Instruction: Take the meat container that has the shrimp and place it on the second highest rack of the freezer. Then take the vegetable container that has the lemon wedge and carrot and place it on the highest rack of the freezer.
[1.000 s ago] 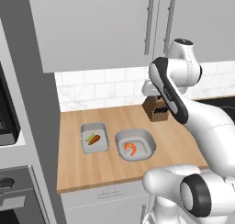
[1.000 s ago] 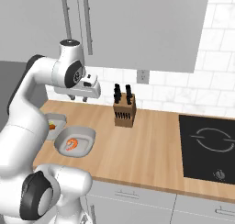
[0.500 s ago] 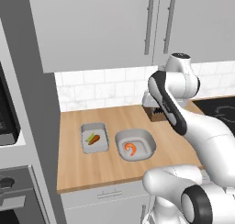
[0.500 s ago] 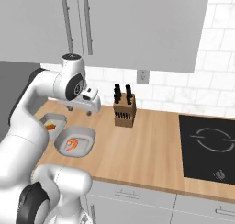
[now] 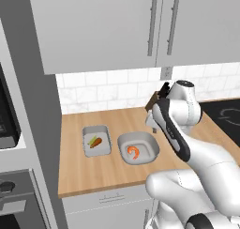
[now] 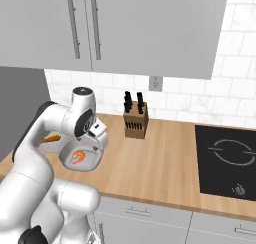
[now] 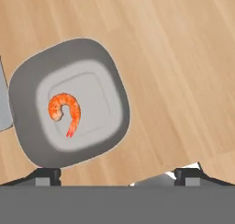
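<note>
Since half a second ago your arm has swung lower and toward the trays; the tool (image 7: 117, 175) now hangs above the rounded grey meat tray (image 7: 27, 126), its two dark fingertips (image 7: 46, 175) spread wide and holding nothing. The small curled orange-pink shrimp (image 7: 65, 110) lies in the middle of that tray, on the light wooden counter (image 5: 93, 169). Just to the left sits the rectangular grey vegetable tray (image 5: 89, 150) with the straight orange carrot (image 5: 96, 142) and the pale lemon wedge (image 5: 92, 139) touching it. Neither tray has shifted. The meat tray stands near the counter's front edge, with bare wood to its right. The brown wooden knife block (image 6: 135, 124) stands well apart, by the white tiled wall.
</note>
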Robot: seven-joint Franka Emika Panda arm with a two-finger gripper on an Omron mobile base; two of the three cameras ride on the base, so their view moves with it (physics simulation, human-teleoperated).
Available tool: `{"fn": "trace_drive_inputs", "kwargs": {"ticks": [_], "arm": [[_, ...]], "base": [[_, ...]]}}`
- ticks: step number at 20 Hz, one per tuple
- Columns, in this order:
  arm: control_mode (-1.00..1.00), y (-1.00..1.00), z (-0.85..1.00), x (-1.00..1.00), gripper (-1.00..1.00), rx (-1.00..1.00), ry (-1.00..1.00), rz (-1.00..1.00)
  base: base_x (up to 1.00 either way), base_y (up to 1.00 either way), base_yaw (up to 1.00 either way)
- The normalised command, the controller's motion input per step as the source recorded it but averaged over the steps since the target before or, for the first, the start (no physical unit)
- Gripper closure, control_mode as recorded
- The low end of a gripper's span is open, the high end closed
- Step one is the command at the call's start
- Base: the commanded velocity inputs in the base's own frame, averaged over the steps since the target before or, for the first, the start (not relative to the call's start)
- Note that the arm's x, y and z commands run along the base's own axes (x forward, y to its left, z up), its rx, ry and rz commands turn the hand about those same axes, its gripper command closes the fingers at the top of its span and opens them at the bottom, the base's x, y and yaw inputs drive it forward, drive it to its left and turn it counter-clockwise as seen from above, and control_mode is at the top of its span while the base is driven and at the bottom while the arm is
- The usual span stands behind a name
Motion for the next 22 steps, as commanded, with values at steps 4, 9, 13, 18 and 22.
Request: {"fn": "trace_drive_inputs", "kwargs": {"ticks": [4,9,13,18,22], "arm": [[-1.0,-0.12,-0.14,0.24,-1.0,0.01,0.11,-0.01],[-1.0,-0.08,-0.24,0.32,-1.0,0.0,0.09,0.0],[-1.0,0.03,-0.47,0.39,-1.0,0.0,0.18,0.0],[-1.0,0.11,-0.55,0.38,-1.0,0.0,0.04,0.0],[-1.0,-0.16,-0.39,0.22,-1.0,0.01,0.01,0.01]], "base": [[0.0,0.0,0.0],[0.0,0.0,0.0],[0.0,0.0,0.0],[0.0,0.0,0.0],[0.0,0.0,0.0]]}}
